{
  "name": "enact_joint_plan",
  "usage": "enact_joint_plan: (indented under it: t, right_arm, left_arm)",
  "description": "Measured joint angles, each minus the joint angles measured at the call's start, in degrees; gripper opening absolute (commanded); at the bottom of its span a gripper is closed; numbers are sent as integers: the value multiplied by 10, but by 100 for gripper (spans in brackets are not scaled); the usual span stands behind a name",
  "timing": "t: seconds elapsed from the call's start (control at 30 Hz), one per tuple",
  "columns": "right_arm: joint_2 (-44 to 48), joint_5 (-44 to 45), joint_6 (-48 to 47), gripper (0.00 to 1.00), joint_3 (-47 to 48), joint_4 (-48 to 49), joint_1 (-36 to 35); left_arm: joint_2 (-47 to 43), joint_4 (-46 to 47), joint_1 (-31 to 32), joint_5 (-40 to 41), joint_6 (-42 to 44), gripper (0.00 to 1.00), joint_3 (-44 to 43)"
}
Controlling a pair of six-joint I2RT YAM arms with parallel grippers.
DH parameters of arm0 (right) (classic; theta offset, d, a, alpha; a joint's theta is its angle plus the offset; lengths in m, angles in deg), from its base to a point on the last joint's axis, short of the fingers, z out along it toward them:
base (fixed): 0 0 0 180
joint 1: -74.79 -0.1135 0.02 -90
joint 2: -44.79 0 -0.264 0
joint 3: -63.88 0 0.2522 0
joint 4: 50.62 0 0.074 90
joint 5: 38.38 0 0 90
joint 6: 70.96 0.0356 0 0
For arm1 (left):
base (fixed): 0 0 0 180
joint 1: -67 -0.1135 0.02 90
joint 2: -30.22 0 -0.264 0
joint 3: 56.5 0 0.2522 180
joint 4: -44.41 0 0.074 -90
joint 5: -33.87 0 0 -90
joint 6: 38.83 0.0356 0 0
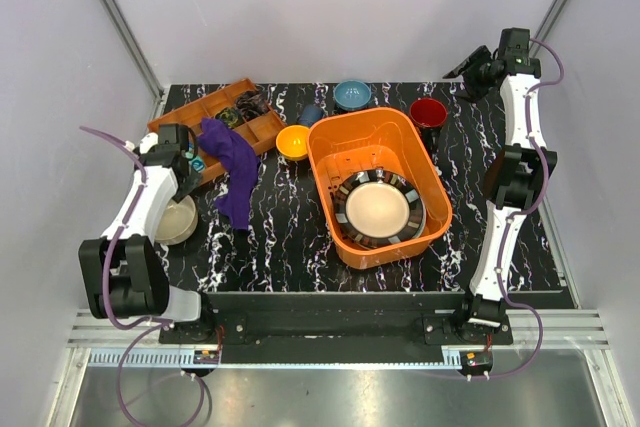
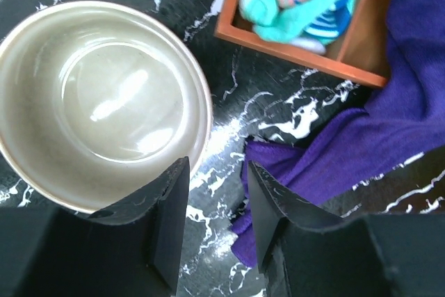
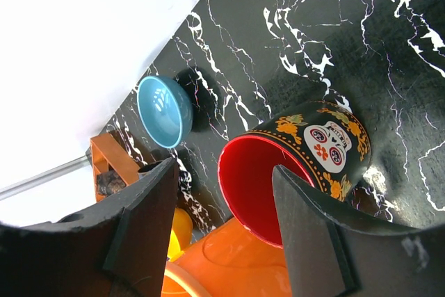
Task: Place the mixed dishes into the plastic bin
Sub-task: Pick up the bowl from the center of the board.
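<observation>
Your left gripper [image 2: 217, 166] hangs half open at the beige bowl [image 2: 104, 102], one finger over its rim, the other above the table beside the purple cloth [image 2: 361, 130], nothing clamped. Your right gripper [image 3: 224, 168] is spread wide above the red mug [image 3: 306, 151], gripping nothing. The orange bin [image 1: 362, 122] sits mid-table with the striped plate [image 1: 378, 209] inside, the mug just behind its far right corner

Three bowls [image 1: 176, 219] [image 1: 293, 141] [image 1: 352, 94]; one plate [image 1: 379, 209], two mugs [image 1: 428, 112], one bin [image 1: 345, 142], one tray [image 1: 200, 105], one cloth [image 1: 235, 172].
</observation>
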Motion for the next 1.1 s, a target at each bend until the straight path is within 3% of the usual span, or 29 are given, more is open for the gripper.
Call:
enact_joint_plan:
  t: [0.8, 1.1]
  right_arm:
    - [0, -14, 0, 65, 0, -3, 0]
    - [2, -14, -1, 66, -1, -13, -3]
  left_arm:
    - [34, 82, -14, -35, 22, 35, 83]
    - [53, 110, -17, -43, 44, 0, 89]
